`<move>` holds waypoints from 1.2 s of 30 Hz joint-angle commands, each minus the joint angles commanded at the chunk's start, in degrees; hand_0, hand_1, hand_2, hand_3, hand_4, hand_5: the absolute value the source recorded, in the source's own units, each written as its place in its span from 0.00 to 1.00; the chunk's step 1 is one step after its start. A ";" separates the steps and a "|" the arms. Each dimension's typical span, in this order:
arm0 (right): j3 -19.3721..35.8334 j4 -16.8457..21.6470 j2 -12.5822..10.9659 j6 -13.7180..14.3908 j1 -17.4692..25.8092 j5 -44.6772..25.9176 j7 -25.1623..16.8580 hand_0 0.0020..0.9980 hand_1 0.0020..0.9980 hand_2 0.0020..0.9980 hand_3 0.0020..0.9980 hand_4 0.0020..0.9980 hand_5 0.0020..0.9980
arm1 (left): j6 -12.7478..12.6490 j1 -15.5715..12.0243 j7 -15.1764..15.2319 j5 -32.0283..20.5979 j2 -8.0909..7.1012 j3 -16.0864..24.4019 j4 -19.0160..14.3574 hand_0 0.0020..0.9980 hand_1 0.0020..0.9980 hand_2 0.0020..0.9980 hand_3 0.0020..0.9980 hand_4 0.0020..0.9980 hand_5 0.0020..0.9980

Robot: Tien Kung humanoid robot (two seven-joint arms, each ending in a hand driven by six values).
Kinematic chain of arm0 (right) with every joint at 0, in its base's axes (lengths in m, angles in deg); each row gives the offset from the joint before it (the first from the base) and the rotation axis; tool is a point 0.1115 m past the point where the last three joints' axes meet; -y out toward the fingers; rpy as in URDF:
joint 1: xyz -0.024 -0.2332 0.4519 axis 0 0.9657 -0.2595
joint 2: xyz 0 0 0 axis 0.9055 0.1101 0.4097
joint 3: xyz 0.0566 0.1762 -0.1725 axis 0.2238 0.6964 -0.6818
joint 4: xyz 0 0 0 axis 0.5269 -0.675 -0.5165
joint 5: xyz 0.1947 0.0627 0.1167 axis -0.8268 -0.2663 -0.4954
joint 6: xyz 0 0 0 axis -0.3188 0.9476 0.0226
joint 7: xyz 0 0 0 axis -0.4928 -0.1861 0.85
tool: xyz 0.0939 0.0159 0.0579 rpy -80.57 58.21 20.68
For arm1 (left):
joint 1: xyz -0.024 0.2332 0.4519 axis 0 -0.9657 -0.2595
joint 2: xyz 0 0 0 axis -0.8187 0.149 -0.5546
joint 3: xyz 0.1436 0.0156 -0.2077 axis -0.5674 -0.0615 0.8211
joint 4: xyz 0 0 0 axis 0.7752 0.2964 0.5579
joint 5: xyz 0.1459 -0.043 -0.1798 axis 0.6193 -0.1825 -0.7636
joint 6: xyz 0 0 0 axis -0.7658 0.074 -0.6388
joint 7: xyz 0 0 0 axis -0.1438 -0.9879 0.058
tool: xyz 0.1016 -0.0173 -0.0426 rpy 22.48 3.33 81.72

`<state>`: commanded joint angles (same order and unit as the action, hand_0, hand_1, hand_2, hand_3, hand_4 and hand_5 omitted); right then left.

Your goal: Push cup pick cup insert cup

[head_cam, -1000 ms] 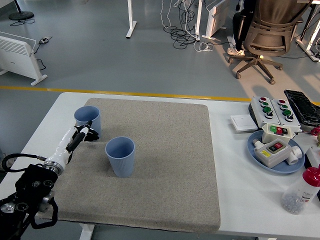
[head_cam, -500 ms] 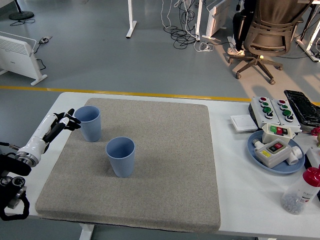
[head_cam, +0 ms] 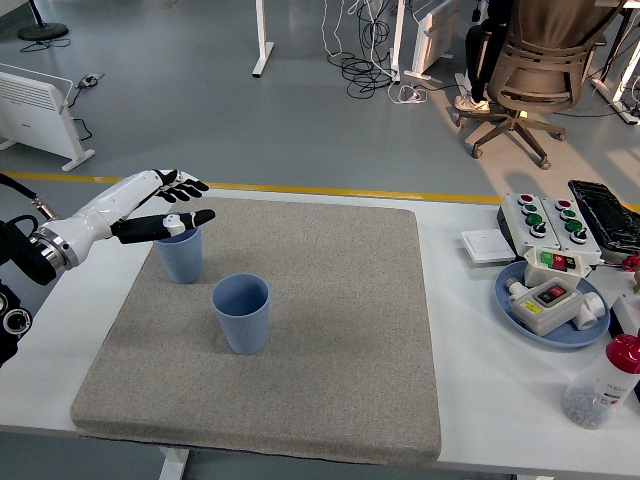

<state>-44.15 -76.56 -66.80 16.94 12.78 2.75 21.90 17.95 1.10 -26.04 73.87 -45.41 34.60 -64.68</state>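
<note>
Above far blue cup (head_cam: 180,256), left hand (head_cam: 172,203) spread open, empty

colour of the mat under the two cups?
Speckled grey-beige mat, head view.

Left robot hand (head_cam: 165,205) now raised above far cup (head_cam: 180,255).

Two blue ribbed cups are being shown upright and open-mouthed, apart from each other. The far cup (head_cam: 181,256) is standing at the far left, its rim partly covered from above. The near cup (head_cam: 241,313) is standing in front of it and to its right, fully visible and seemingly empty.
</note>
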 joint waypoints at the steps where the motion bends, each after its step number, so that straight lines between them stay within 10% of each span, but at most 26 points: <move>1: 0.01 0.02 -0.02 0.01 0.01 0.02 0.04 0.67 0.62 0.63 0.59 0.14 0.49 | 2.19 1.81 -0.83 1.50 -0.59 -2.14 -0.37 0.77 0.82 0.90 0.87 0.94 0.75; 3: 0.02 0.04 -0.03 0.03 0.00 0.05 0.08 0.67 0.62 0.63 0.59 0.15 0.49 | 4.72 3.77 -1.63 2.66 -0.92 -4.68 -0.42 0.92 0.92 1.00 1.00 0.96 0.63; 15: -0.12 0.15 -0.05 0.20 -0.09 -0.25 0.24 0.67 0.62 0.63 0.59 0.15 0.49 | 12.95 14.44 -4.12 4.73 0.89 -18.99 0.88 0.92 0.93 1.00 1.00 0.93 0.51; 36: -0.21 0.28 -0.11 0.35 0.18 -0.23 0.28 0.67 0.62 0.63 0.59 0.15 0.49 | 14.48 17.81 -3.87 8.90 4.80 -26.15 8.18 0.85 0.87 0.95 0.92 0.86 0.34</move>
<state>-44.36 -76.28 -66.92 17.28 12.96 2.52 22.19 32.43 18.92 -29.90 82.77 -40.61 8.45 -56.50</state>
